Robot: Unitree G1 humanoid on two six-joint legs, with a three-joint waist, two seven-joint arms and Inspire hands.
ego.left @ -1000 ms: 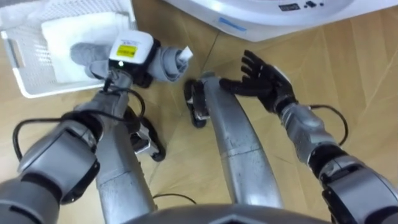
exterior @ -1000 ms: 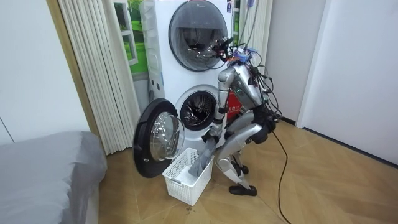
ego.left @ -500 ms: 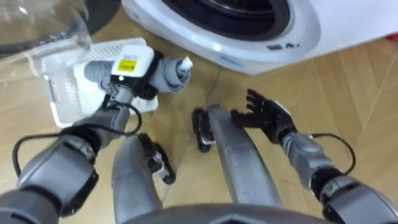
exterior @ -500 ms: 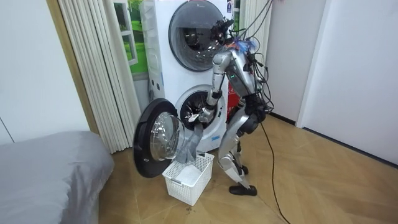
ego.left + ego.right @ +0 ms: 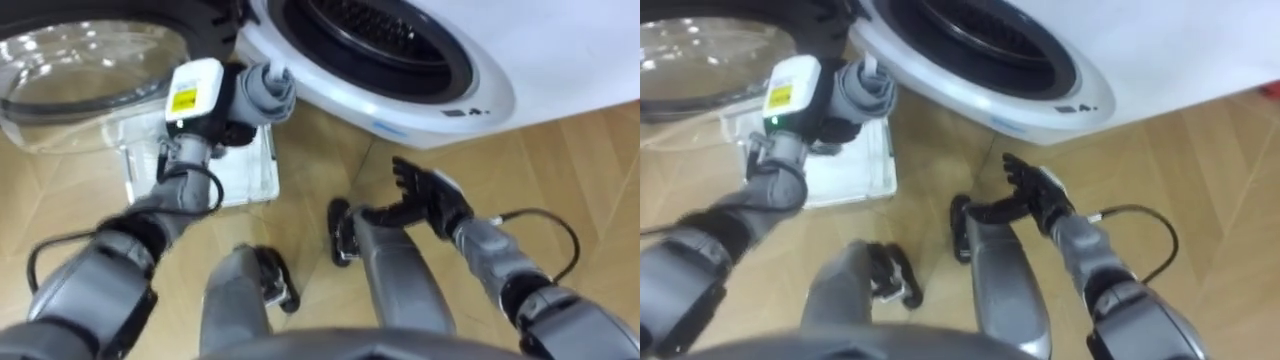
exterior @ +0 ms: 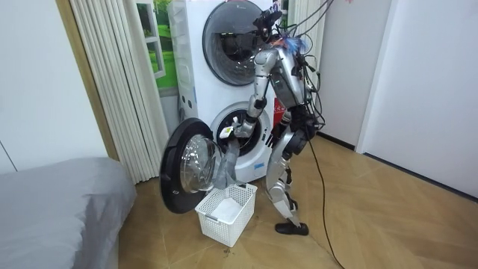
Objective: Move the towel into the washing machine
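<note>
Above basket (image 5: pixel 245 178), by washer door (image 5: pixel 90 60): towel (image 5: pixel 262 92) in L hand (image 5: pixel 200 98).

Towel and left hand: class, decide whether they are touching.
Touching. In the left eye view the left hand is curled round the bunched top of the towel, which hangs from it in the room view.

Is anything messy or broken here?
Nothing looks broken or spilled. The grey towel just dangles from the robot's left hand above the white plastic laundry basket, beside the washing machine's open round door. The right hand is open.
</note>
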